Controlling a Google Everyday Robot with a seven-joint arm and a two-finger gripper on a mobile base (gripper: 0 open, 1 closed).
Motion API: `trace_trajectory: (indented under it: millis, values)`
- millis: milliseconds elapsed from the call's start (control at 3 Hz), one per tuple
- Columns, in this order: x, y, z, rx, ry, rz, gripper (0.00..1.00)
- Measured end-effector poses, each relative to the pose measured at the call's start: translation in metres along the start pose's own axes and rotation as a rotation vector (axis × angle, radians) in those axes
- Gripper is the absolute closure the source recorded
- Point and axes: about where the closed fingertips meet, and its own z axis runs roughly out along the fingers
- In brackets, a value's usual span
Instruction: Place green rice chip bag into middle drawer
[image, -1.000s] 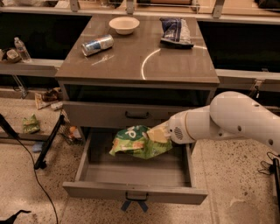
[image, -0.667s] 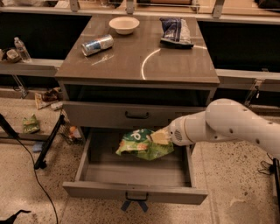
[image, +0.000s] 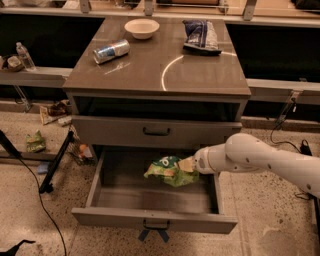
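Observation:
The green rice chip bag (image: 169, 171) hangs low inside the open middle drawer (image: 155, 216), near the right side of its back half. Blue tape shows below the drawer's dark handle. My gripper (image: 188, 164) reaches in from the right on a white arm (image: 260, 161). It is shut on the bag's right edge. The bag's underside and the drawer floor beneath it are hidden.
The grey drawer above (image: 156, 132) is shut. On the cabinet top (image: 160, 70) lie a white bowl (image: 142, 28), a tipped can (image: 111, 51) and a dark blue-and-white snack bag (image: 201, 35). A black stand leg (image: 56, 162), cables and litter lie on the floor at left.
The gripper and the green bag have moved a little to the right and lower into the open drawer. The drawer and the things on top have not moved.

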Motion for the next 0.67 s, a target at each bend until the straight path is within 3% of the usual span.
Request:
trace_trajectory:
  millis: [333,667]
  values:
    - [0.019,-0.013,0.029,0.012,0.001,0.06,0.83]
    - [0.034,-0.013,0.052,0.016,0.0,0.108,0.59]
